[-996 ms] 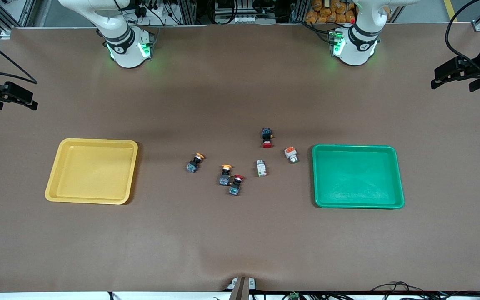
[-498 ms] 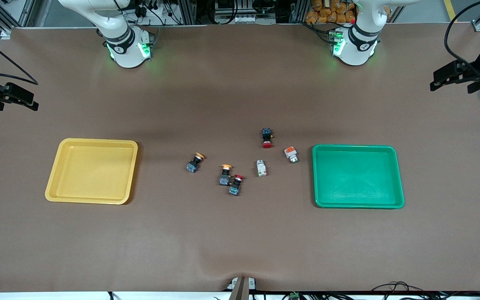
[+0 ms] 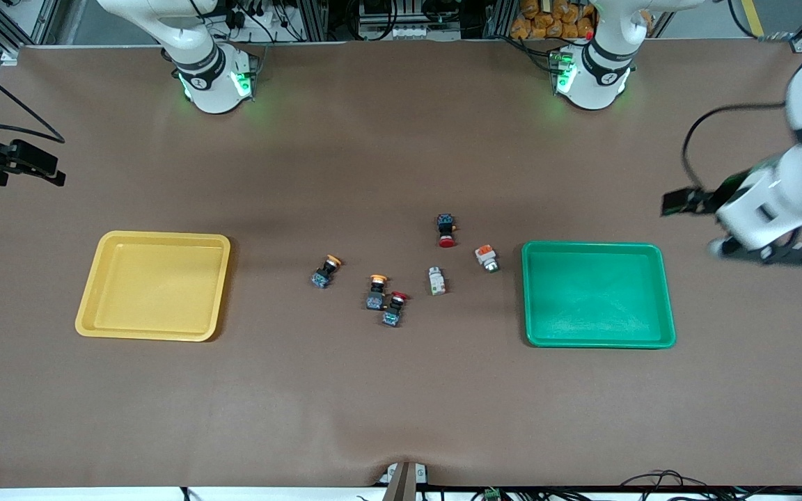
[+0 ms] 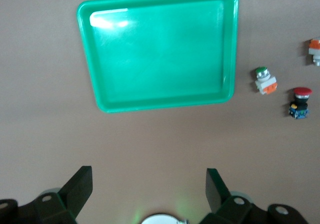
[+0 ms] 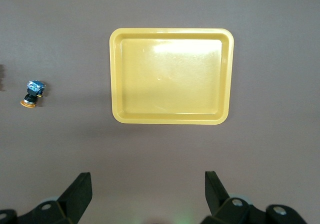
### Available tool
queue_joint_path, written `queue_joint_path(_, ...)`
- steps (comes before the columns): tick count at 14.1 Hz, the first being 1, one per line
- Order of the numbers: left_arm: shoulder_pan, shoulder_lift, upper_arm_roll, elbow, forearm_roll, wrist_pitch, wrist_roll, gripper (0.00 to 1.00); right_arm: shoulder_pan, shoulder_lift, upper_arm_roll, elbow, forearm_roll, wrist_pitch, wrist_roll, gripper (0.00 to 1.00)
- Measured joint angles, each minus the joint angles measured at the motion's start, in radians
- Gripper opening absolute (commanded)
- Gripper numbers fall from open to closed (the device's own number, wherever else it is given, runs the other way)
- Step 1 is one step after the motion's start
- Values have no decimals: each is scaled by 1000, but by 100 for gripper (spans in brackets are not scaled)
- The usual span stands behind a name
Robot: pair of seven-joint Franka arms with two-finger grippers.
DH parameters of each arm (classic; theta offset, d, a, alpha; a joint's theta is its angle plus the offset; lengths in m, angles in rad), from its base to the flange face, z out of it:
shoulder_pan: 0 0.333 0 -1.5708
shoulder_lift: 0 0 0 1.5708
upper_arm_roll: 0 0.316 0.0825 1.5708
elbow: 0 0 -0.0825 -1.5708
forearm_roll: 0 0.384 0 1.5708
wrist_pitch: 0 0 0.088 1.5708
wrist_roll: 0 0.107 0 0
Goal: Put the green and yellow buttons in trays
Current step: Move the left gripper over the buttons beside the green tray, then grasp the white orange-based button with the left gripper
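Observation:
Two yellow-capped buttons [image 3: 326, 271] [image 3: 376, 291] lie mid-table on dark bodies. Toward the green tray [image 3: 662, 292] lie a white green-marked button [image 3: 436, 280] and a white orange-topped button [image 3: 486, 258]. The yellow tray [image 3: 154, 332] sits toward the right arm's end. My left gripper [image 3: 756, 252] hangs open and holds nothing, over bare table past the green tray [image 4: 160, 104]. Its wrist view shows the left gripper [image 4: 148, 181] and the orange-topped button [image 4: 265, 80]. At the other end my right gripper [image 3: 25, 167] waits open, with the right gripper [image 5: 148, 181], yellow tray [image 5: 170, 119] and one yellow-capped button [image 5: 33, 93] in its wrist view.
Two red-capped switches on dark bodies lie among the buttons, one [image 3: 446, 230] nearer the robot bases, one [image 3: 393, 308] touching a yellow-capped button. The arm bases [image 3: 213, 76] [image 3: 592, 73] stand along the table's back edge.
My left arm has swung in over the table and come down beside the green tray. The right gripper has barely shifted. The buttons and trays have not moved.

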Motion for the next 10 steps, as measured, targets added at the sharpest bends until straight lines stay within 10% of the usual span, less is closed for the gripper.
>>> queue_joint_path(10, -233, 210, -5, 30, -63, 241, -364, 100, 0, 1, 2, 0, 0, 0, 0, 100)
